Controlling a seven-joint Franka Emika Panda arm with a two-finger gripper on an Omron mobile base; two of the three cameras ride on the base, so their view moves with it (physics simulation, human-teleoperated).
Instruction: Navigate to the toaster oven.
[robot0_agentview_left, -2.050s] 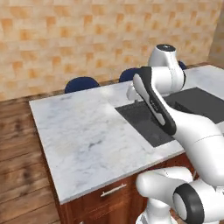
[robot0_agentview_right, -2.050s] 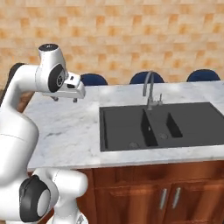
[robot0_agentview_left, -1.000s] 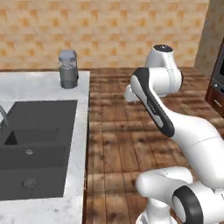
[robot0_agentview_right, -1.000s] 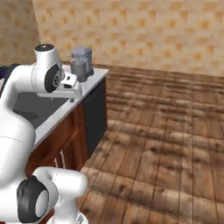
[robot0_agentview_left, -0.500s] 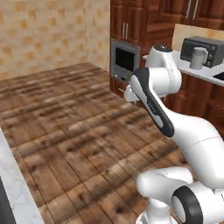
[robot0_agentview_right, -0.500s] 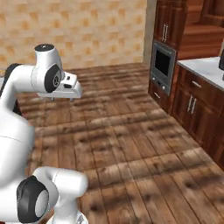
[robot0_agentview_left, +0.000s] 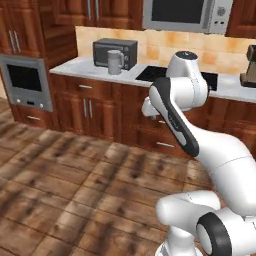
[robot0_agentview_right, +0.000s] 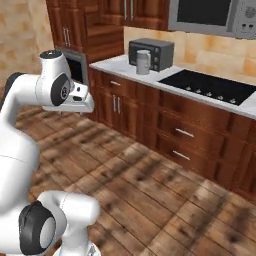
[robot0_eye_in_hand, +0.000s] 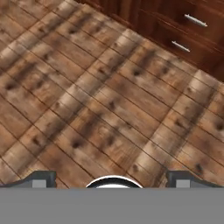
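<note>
The toaster oven (robot0_agentview_left: 115, 52), a small, nearly black box with a dark glass door, stands on the counter against the tiled wall; the right base view has the toaster oven (robot0_agentview_right: 151, 54) at upper centre. A grey jug (robot0_agentview_left: 115, 62) stands right in front of it. My gripper (robot0_agentview_right: 83, 102) hangs folded near the arm, high over the wooden floor and well short of the counter. In the hand view its fingertips (robot0_eye_in_hand: 40, 180) sit wide apart, so my gripper (robot0_eye_in_hand: 112, 180) is open with bare floorboards under it.
A silver microwave (robot0_agentview_left: 187, 15) hangs above a black cooktop (robot0_agentview_right: 210, 85). A built-in steel wall oven (robot0_agentview_left: 25, 82) sits in the tall cabinet to the left. A coffee machine (robot0_agentview_left: 248, 67) stands at the far right. Drawer fronts (robot0_eye_in_hand: 188, 30) line the cabinets.
The whole picture has shifted: the base swung away from the island with the sink, across the wooden floor, and now faces the wall counter. The arm keeps its folded pose.
</note>
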